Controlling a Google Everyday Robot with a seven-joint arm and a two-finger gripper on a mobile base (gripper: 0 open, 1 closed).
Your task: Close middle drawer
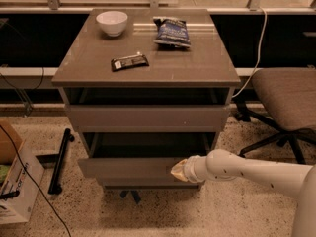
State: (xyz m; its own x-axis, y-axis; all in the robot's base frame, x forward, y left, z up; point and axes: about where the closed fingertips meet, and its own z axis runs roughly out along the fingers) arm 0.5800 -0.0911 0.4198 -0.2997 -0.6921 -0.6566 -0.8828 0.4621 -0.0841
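Note:
The middle drawer (128,167) is the lower open drawer of the grey-brown cabinet (148,70). Its low flat front panel sticks out a short way, and a dark strip of its inside shows above the panel. My gripper (178,170) comes in from the right on the white arm (247,171). Its tip rests against the right part of the drawer's front panel. Above it, another drawer (148,116) with a taller front panel also stands slightly out from the cabinet.
A white bowl (112,22), a blue snack bag (172,32) and a dark bar (129,61) lie on the cabinet top. An office chair (284,100) stands at the right. A cardboard box (15,181), a black rod (60,159) and cables lie on the floor at the left.

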